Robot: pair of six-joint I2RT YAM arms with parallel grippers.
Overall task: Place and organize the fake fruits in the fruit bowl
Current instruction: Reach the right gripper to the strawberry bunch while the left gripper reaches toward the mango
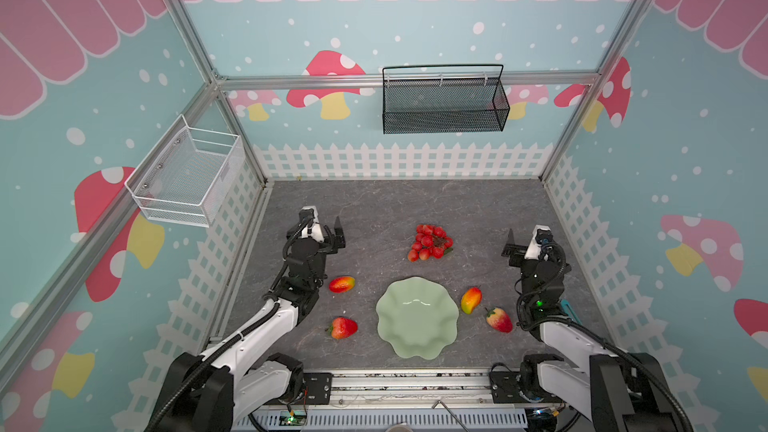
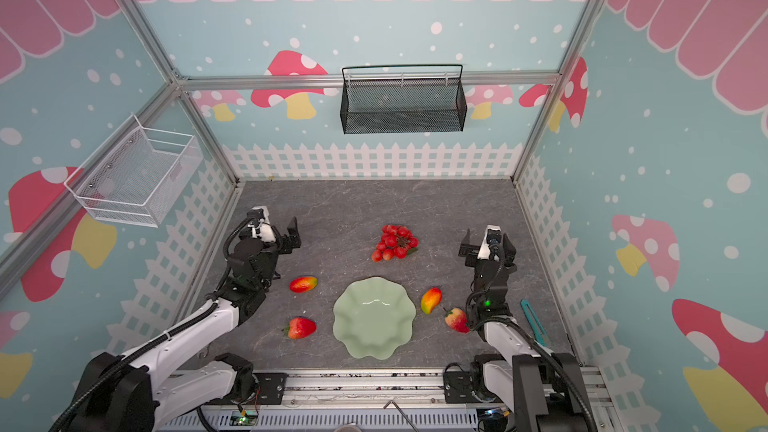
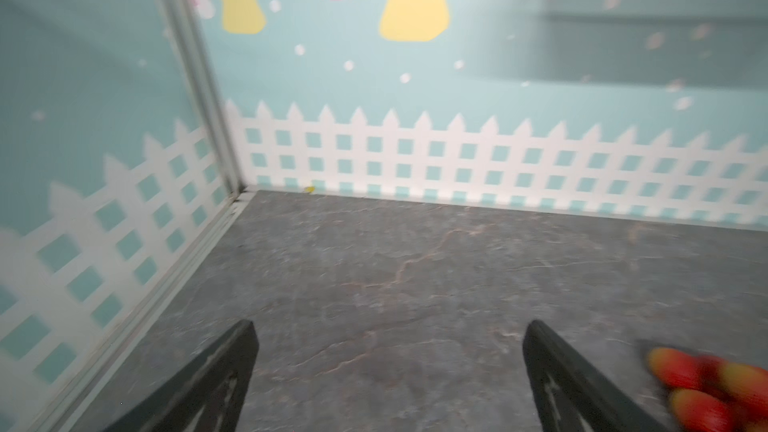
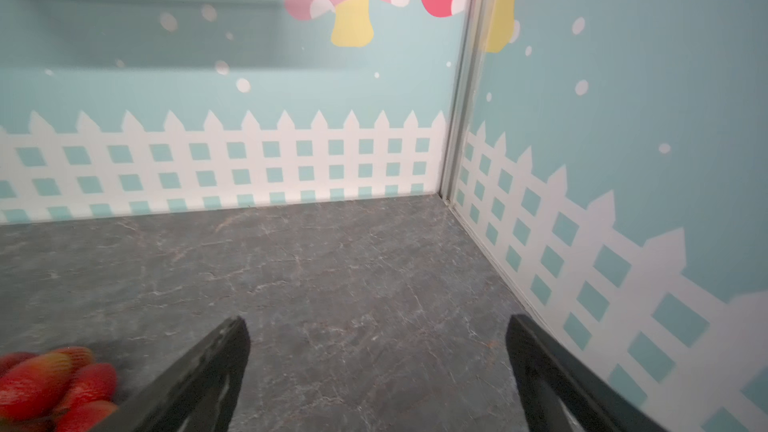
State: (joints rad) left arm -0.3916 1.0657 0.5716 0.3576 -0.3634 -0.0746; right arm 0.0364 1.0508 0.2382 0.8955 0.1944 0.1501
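bowl: shallow pale green scalloped dish [image 1: 417, 317], front-centre, empty
fruits: glossy plastic, all on grey tabletop around it; berry cluster [image 1: 430, 242] behind
handling: probably light, stiff, slick (judgement); pinch mangoes [image 1: 342, 283] across the middle
left gripper [image 3: 388, 371]: wide open, empty
right gripper [image 4: 376, 367]: wide open, empty

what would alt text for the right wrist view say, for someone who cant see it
The right gripper is open and empty over a bare grey marble-look tabletop, black fingers spread wide. The red berry cluster blurs into the corner beside one finger, and ahead the pale blue walls with white picket fence and mushroom prints meet at a corner.
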